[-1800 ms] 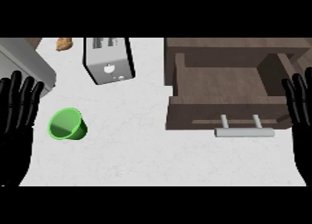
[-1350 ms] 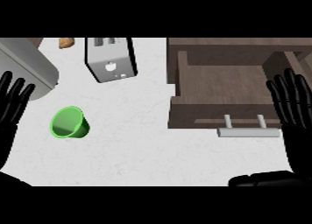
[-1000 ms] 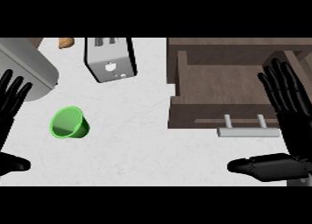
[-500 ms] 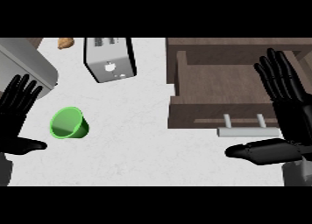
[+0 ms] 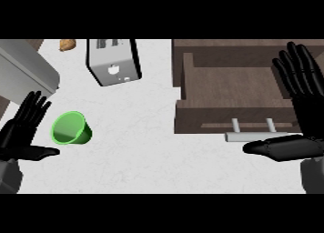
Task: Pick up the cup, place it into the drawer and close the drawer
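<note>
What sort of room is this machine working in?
Most likely a kitchen. A silver toaster stands on the white counter, a green cup stands upright nearby, and a wooden drawer with a metal handle is pulled open at the right.

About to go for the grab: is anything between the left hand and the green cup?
Nothing visible. The open black left hand is right beside the green plastic cup standing upright on the white counter, with only bare counter between them.

green cup (image 5: 71, 129), brown drawer (image 5: 232, 91), silver toaster (image 5: 112, 62)
</note>
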Action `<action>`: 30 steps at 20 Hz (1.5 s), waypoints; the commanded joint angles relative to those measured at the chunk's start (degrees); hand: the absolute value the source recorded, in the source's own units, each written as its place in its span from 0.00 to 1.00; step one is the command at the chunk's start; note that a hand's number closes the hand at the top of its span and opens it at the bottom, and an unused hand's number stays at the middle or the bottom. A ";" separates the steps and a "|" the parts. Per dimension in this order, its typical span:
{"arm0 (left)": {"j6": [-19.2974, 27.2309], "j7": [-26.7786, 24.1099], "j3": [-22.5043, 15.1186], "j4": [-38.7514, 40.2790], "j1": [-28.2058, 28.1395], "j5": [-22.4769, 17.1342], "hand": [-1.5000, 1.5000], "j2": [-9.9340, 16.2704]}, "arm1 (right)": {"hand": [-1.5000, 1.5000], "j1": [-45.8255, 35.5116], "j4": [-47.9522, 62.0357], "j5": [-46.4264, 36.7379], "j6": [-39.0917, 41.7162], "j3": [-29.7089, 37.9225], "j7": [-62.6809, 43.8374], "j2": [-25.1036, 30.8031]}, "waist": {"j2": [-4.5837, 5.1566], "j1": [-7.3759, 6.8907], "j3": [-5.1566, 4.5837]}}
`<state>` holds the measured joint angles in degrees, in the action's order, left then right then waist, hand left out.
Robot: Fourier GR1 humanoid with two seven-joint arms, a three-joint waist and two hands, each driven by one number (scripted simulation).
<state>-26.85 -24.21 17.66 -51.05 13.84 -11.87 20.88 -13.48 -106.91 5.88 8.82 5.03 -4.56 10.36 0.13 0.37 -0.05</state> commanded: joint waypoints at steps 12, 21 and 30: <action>2.28 -28.04 -0.99 36.03 9.72 12.00 0.00 2.19 | 0.00 -2.04 -0.78 1.61 1.84 1.23 -2.29 1.28 | 0.28 0.71 -0.12; 3.77 -32.95 -0.54 39.25 11.55 12.44 0.00 0.13 | 0.00 -2.91 -1.61 1.31 0.82 0.24 -3.85 0.30 | 0.56 1.65 -0.29; 4.95 -33.38 -0.51 40.79 14.15 13.23 0.00 0.58 | 0.00 -1.44 -1.30 1.99 1.94 0.94 -3.00 0.84 | 0.79 2.37 -0.35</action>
<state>-19.03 -53.23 16.71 -11.04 26.46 1.41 21.24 -16.08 -106.94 7.05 9.99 5.75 -6.77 10.69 0.85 2.17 -0.36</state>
